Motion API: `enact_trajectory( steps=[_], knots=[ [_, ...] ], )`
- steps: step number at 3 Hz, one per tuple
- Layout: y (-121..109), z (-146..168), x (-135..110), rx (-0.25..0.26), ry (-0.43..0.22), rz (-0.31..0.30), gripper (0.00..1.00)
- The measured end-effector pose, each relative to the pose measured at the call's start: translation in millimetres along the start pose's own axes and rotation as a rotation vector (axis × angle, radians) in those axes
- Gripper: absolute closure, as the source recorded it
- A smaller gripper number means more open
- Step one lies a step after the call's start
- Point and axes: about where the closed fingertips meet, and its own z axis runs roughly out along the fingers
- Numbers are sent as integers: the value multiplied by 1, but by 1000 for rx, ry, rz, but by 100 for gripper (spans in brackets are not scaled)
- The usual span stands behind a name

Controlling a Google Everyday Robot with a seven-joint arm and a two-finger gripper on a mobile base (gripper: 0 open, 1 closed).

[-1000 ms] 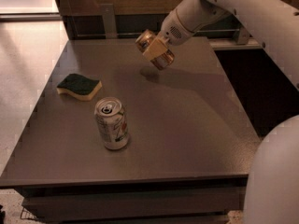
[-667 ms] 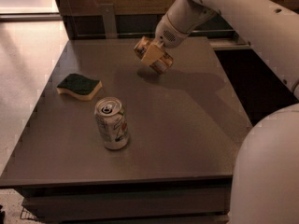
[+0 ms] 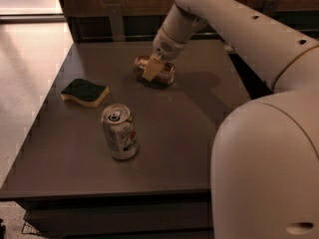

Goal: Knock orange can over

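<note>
The orange can (image 3: 166,73) lies on its side on the dark table (image 3: 199,118), toward the far middle. My gripper (image 3: 152,67) comes down from the upper right and sits across the can's middle. One tan finger (image 3: 149,71) lies over the can's front and the other is hidden behind it. The gripper looks shut on the can.
A white can with green and orange markings (image 3: 119,132) stands upright at the front left of the table. A green and yellow sponge (image 3: 84,92) lies at the left. My white arm and body fill the right side. A dark wall runs behind the table.
The gripper has moved left and down with the orange can. The can was held tilted above the table and now lies flat on its side on the surface.
</note>
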Motion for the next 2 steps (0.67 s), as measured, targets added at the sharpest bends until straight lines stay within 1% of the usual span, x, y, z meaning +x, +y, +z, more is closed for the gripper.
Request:
enact_trajectory(
  steps=[1,2],
  knots=[
    [0,5,-3,-20,3,-2,100],
    [1,8,-3,-24,5,-3,88]
  ],
)
